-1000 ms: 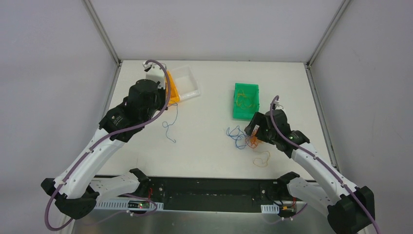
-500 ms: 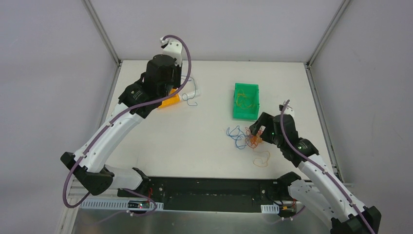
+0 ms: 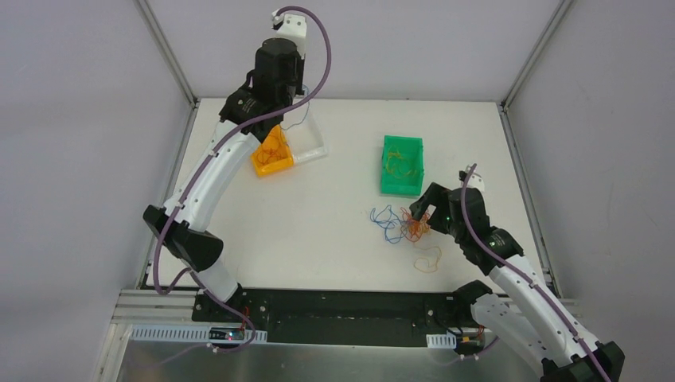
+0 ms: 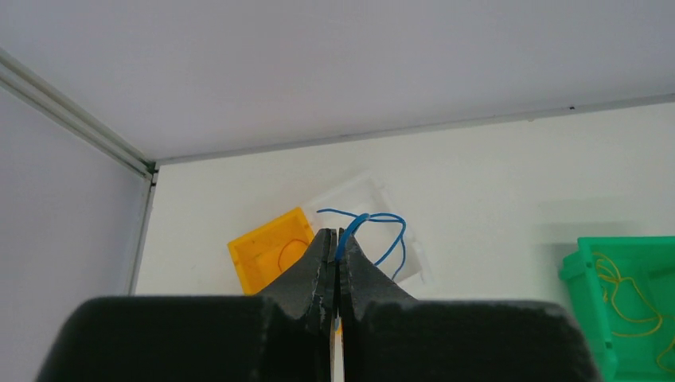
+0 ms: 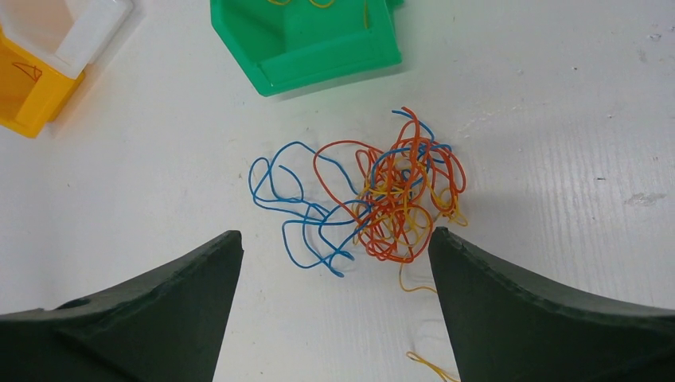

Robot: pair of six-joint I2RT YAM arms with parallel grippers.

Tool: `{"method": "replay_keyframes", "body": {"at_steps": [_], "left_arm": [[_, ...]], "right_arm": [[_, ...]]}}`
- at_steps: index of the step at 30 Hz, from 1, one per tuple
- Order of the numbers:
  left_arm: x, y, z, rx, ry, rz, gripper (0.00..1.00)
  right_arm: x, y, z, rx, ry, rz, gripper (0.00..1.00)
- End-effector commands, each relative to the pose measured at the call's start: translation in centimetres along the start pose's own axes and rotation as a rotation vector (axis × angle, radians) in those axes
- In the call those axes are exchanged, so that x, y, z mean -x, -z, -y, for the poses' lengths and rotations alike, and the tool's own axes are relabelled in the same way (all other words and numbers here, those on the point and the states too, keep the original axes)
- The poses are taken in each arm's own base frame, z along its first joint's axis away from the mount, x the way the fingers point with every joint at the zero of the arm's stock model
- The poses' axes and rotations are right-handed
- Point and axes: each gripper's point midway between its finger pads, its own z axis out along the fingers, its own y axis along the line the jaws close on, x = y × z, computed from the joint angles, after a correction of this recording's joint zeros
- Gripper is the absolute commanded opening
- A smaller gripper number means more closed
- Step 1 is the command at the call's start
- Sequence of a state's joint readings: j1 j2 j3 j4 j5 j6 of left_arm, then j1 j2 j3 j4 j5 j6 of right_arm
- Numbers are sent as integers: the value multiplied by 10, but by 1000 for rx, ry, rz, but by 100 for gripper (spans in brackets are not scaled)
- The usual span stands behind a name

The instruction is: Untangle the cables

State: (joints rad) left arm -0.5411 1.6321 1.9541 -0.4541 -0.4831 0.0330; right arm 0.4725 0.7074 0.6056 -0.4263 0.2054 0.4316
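Green bin (image 3: pixel 401 190), yellow bin (image 3: pixel 273 167), white bin (image 3: pixel 316 149) on table (image 3: pixel 318 227).

Beside the green plastic bin (image 5: pixel 318 52), the thin curly wire cables (image 5: pixel 398 203) show blue, orange-red and yellow strands

The left arm (image 3: pixel 213 167) stretches far out and up toward the back left corner, its wrist (image 3: pixel 275 68) held high. The left gripper (image 4: pixel 335 237) has its jaws pressed together, pinching a thin blue cable (image 4: pixel 348 233) at the very tips. The right arm (image 3: pixel 517 274) bends at the elbow and leans inward, low. The right gripper (image 5: pixel 334 233) slants forward and down, its fingers (image 5: pixel 159 302) spread wide and holding nothing.
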Motion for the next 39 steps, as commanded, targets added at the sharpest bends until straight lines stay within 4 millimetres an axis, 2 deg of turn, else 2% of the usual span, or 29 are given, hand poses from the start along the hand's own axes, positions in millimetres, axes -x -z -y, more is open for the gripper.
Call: {"method": "replay_keyframes", "body": {"at_steps": [1, 5, 8, 12, 16, 18, 20, 23, 30, 39], "left_arm": [[35, -14, -13, 76, -62, 75, 0], [31, -44, -20, 119, -87, 61, 0], [14, -71, -20, 107, -71, 29, 0], [-18, -97, -19, 134, -80, -41, 0], [-52, -113, -16, 148, -104, -111, 0], [-63, -116, -17, 159, -113, -134, 0], [-66, -116, -18, 165, -112, -140, 0], [-55, -112, -24, 179, -102, -120, 0], [-12, -98, -43, 214, -109, -34, 0], [36, -84, -47, 181, -46, 84, 0]], "right_arm": [[14, 1, -4, -3, 15, 37, 91], [12, -2, -4, -6, 17, 27, 91], [9, -7, -3, -12, 22, 18, 91], [7, -9, -2, -20, 25, 7, 91], [8, -9, -2, -20, 25, 12, 91], [8, -9, -3, -17, 25, 11, 91], [8, -10, -2, -20, 27, 10, 91], [7, -10, -2, -20, 28, 7, 91], [5, -12, -5, -8, 20, -2, 91], [-1, -14, -6, 3, 17, -22, 91]]}}
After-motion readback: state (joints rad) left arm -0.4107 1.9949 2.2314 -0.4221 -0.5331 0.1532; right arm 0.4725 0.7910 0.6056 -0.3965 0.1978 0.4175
